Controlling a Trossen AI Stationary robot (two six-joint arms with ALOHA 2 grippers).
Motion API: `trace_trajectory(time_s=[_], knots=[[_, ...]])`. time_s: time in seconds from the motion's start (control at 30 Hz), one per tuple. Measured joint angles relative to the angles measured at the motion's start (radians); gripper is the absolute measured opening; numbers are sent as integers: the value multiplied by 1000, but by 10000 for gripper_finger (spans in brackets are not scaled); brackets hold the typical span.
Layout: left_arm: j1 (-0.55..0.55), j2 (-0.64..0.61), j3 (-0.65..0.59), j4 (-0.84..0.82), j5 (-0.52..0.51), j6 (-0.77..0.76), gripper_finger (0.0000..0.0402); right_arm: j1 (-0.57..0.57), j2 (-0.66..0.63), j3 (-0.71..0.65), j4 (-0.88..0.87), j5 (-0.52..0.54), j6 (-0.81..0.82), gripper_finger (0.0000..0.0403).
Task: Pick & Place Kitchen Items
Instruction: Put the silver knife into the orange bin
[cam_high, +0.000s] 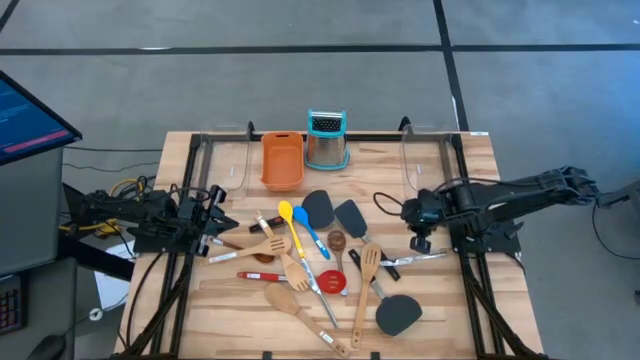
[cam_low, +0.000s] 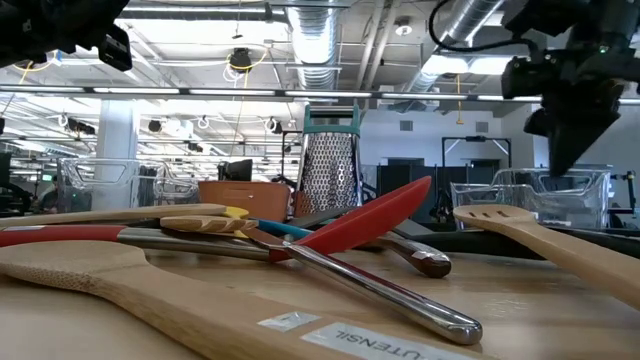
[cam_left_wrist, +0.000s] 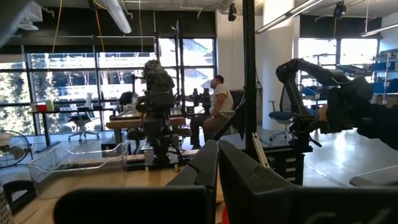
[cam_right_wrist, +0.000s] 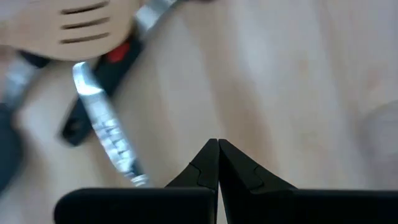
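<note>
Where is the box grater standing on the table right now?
In the high view, the box grater stands upright at the table's far edge, centre, just right of the orange tray, beyond the utensil pile.

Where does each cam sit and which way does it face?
High: overhead, straight down; both arms, grater, utensil pile.
Low: table height, level across the utensils; arms overhead.
Left wrist: past its shut left gripper into the room, seated person.
Right wrist: down past the shut right gripper at the tabletop.
High and low share the red spoon.

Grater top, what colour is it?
Teal, on the steel grater; the high view shows it best.
</note>
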Motion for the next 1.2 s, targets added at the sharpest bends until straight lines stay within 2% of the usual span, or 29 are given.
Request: trace_trajectory(time_s=[0.17,0.43,0.83,0.97,1.2], knots=[[0,0,0,0,0,0,2,20,33,0,-1,-176,141,0],[0,0,0,0,0,0,2,158,68,0,-2,-213,259,0],[0,0,0,0,0,0,2,474,67,0,-2,-14,656,0],[0,0,0,0,0,0,2,530,67,0,-3,72,680,0],[0,0,0,0,0,0,2,523,67,0,-2,82,647,0]])
